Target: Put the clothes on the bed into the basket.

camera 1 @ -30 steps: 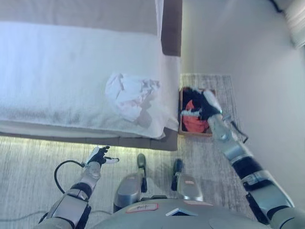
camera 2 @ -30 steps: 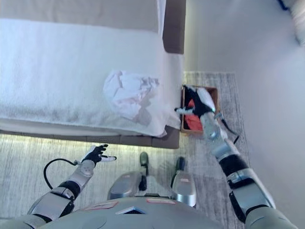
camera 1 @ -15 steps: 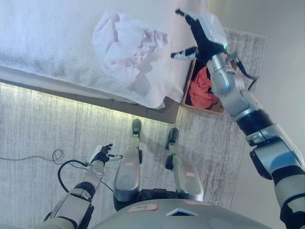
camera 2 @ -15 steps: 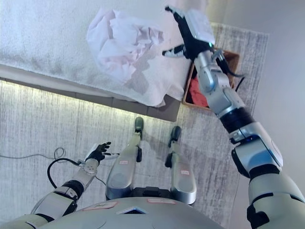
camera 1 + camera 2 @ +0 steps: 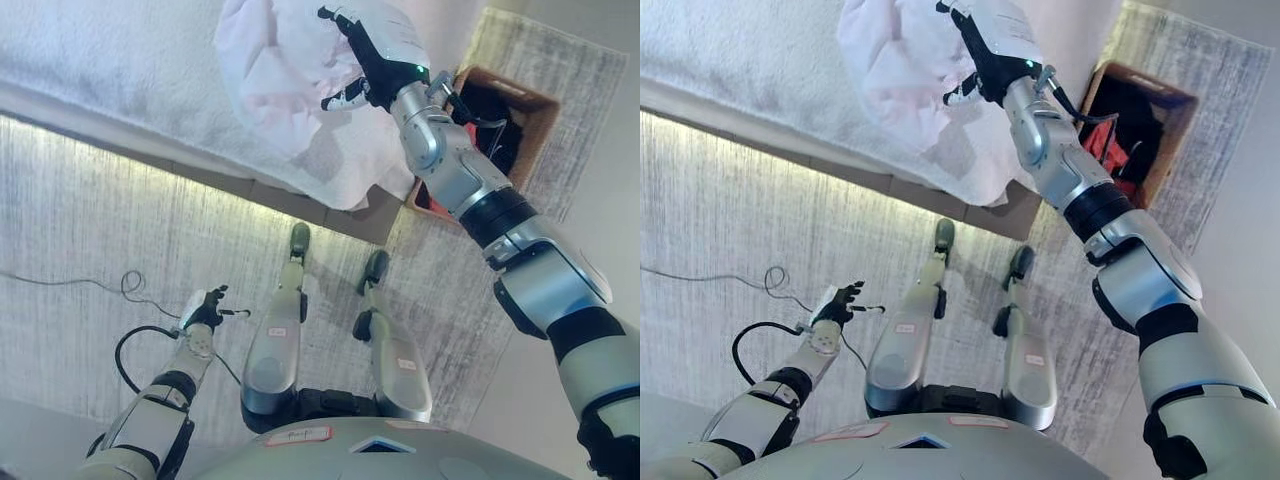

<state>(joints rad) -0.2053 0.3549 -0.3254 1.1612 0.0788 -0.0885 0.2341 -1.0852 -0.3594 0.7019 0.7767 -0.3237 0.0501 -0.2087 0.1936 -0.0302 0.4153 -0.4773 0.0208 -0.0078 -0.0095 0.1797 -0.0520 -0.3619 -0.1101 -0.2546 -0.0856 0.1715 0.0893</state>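
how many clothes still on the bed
1: a crumpled pale pink garment on the white-covered bed near its corner, with the right hand over it. The brown basket holds dark and red clothes; others may be hidden.

Scene bright, evenly lit. Warm glowing strip along underside of bed (image 5: 120,70), spilling onto grey rug (image 5: 90,230) and fading nearer the camera. Soft shadow on white bedcover beside crumpled pale garment (image 5: 270,70). Basket (image 5: 1137,125) interior dark. Strong wide-angle curvature toward edges.
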